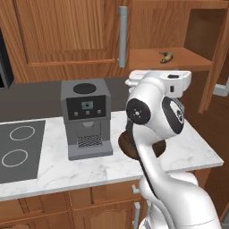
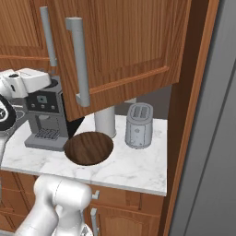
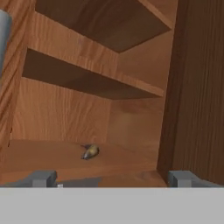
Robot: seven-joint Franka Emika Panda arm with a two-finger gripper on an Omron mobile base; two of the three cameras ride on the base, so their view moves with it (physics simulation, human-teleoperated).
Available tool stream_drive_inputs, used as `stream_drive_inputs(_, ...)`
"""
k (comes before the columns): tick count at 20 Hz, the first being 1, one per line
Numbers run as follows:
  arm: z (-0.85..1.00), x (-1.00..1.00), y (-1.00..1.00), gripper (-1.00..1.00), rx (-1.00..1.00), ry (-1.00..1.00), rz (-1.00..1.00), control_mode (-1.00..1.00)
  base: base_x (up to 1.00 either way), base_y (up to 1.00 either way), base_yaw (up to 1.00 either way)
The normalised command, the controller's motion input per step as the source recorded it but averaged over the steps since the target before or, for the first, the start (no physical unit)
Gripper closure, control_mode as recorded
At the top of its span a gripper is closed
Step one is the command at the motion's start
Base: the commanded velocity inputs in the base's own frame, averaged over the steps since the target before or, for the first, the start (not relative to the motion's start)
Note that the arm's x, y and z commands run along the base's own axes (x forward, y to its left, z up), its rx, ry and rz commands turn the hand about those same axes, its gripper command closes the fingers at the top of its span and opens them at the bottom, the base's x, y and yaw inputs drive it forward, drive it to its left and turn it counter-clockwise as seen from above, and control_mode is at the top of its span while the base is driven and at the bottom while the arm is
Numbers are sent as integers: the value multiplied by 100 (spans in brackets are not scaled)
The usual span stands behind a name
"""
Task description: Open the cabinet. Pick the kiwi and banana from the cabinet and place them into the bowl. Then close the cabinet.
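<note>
Wide-spread claw (image 3: pixel 112 178) tips are seen at the front lip of the cabinet (image 1: pixel 188 31), nothing held between them. Further back on the lower shelf (image 3: pixel 52 153) lies the banana (image 3: pixel 90 152), well apart from the tips; the kiwi cannot be made out. A reach could clip the open door (image 2: pixel 133 50) or the shelf above. Ample free room is left around the bowl (image 2: pixel 88 148) on the worktop (image 2: pixel 138 166).

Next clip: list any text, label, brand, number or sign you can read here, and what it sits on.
No readable text in any view.
Coffee machine: a small lit display and a row of buttons on its front, too small and blurred to read.
Toaster: no marking that can be made out.
Cabinet, bowl, banana: no lettering.
</note>
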Motion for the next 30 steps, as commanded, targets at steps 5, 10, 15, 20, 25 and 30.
stream_drive_inputs(5, 0, 54, -50, -100, 0, 0, -13, -100, 0, 0, 0)
stream_drive_inputs(10, 0, 22, -64, -100, 1, -4, -20, -100, 0, 0, 0)
stream_drive_inputs(15, 1, -5, -76, -100, 9, -13, -18, -100, 0, 0, 0)
stream_drive_inputs(20, 13, -41, -83, -100, 16, -21, -16, -100, 0, 0, 0)
stream_drive_inputs(25, 19, -50, -84, -100, 18, -25, -17, -100, 0, 0, 0)
stream_drive_inputs(30, 11, -30, -29, -100, 7, -23, -4, -100, 0, 0, 0)
